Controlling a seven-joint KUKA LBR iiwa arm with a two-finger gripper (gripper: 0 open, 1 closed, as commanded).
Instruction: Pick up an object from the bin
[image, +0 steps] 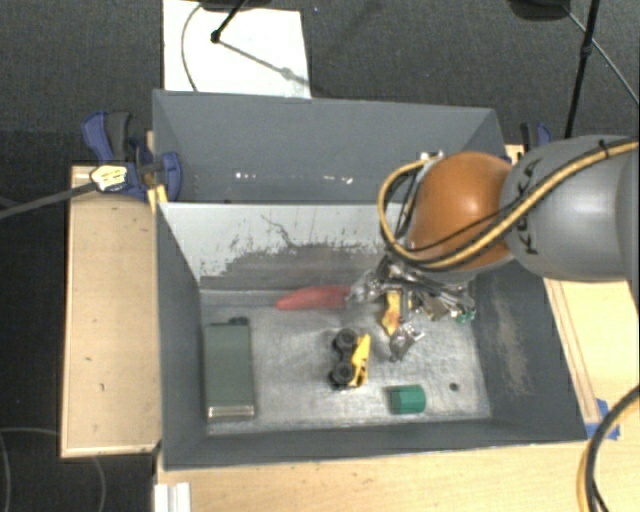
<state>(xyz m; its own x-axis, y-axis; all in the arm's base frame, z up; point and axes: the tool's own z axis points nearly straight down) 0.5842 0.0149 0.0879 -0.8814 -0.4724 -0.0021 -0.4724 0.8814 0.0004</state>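
Note:
My gripper (402, 322) hangs low over the right middle of the bin floor, under the arm's orange cover. A small yellow toy vehicle with black wheels (349, 360) lies just left of and below it, a short gap away. A red elongated object (311, 298) rests on the floor to the gripper's left, near the back wall. A small green block (406, 400) lies in front of the gripper, near the front wall.
A flat grey-green rectangular block (229, 369) lies along the left side of the bin floor. The arm enters from the right and covers the bin's right back corner.

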